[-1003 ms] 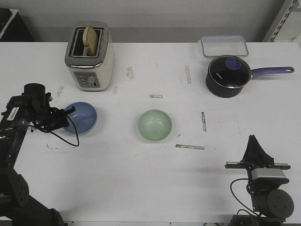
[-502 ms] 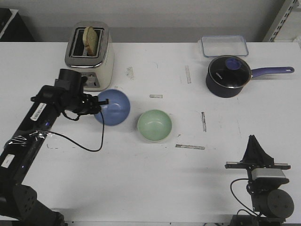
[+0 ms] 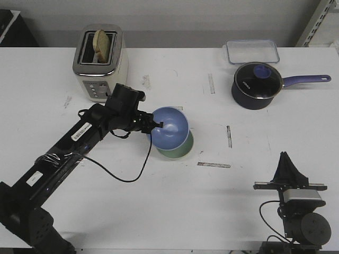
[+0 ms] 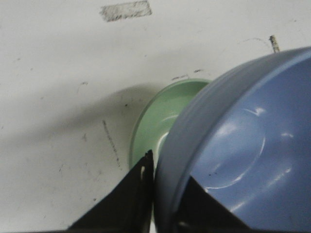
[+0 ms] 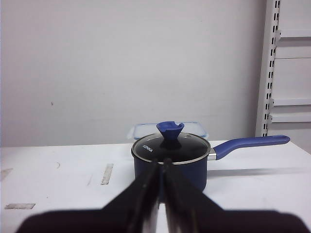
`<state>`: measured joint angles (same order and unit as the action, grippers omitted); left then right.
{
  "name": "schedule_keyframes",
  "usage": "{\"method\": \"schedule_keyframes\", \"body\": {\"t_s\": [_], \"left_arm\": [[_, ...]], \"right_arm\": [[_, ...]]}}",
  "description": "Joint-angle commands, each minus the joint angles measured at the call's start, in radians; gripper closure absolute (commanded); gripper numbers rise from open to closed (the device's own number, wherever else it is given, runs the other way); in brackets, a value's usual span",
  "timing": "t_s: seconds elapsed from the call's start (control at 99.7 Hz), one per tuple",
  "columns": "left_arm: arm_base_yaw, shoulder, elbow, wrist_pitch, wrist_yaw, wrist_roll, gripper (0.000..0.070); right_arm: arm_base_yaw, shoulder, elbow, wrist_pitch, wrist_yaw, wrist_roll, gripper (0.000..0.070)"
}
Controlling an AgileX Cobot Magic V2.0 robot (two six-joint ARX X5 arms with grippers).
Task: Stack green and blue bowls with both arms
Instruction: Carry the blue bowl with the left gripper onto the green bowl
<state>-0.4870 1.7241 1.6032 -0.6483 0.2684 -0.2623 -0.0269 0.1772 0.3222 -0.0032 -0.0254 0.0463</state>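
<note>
My left gripper (image 3: 155,125) is shut on the left rim of the periwinkle blue bowl (image 3: 170,128) and holds it tilted just above the mint green bowl (image 3: 183,149), which sits on the white table and is mostly covered. In the left wrist view the blue bowl (image 4: 238,150) takes up the right part of the frame with its rim pinched between my fingers (image 4: 138,194), and the green bowl (image 4: 160,119) shows beneath it. My right gripper (image 3: 287,165) rests shut and empty at the table's near right edge; its tips show in the right wrist view (image 5: 162,167).
A toaster (image 3: 100,62) with bread stands at the back left. A dark blue lidded saucepan (image 3: 257,85) with its handle pointing right and a clear lidded container (image 3: 252,52) are at the back right. Tape marks dot the table.
My left arm has carried the blue bowl rightward from the left part of the table to over the green bowl. The right arm has not moved.
</note>
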Motion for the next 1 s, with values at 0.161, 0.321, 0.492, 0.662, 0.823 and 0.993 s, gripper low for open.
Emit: {"method": "schedule_keyframes", "body": {"t_s": [0.161,0.321,0.492,0.662,0.823,0.993], "left_arm": [[-0.029,0.075,0.026,0.017,0.002,-0.01,0.0684],[-0.037,0.117,0.026,-0.005,0.003,-0.012,0.0606],[-0.036,0.142,0.026,-0.031,0.003,-0.016,0.0607],[-0.037,0.143,0.026,-0.026,0.003,-0.016,0.0606],[-0.037,0.143,0.026,-0.016,0.004,-0.016,0.0603],[-0.037,0.143,0.026,-0.014,0.038,-0.015,0.0468]], "right_arm": [[0.0,-0.001,-0.001,0.01,0.0,-0.01,0.07],[0.0,-0.001,-0.001,0.01,0.0,-0.01,0.07],[0.0,-0.001,-0.001,0.01,0.0,-0.01,0.07],[0.0,-0.001,-0.001,0.01,0.0,-0.01,0.07],[0.0,-0.001,-0.001,0.01,0.0,-0.01,0.07],[0.0,-0.001,-0.001,0.01,0.0,-0.01,0.07]]}}
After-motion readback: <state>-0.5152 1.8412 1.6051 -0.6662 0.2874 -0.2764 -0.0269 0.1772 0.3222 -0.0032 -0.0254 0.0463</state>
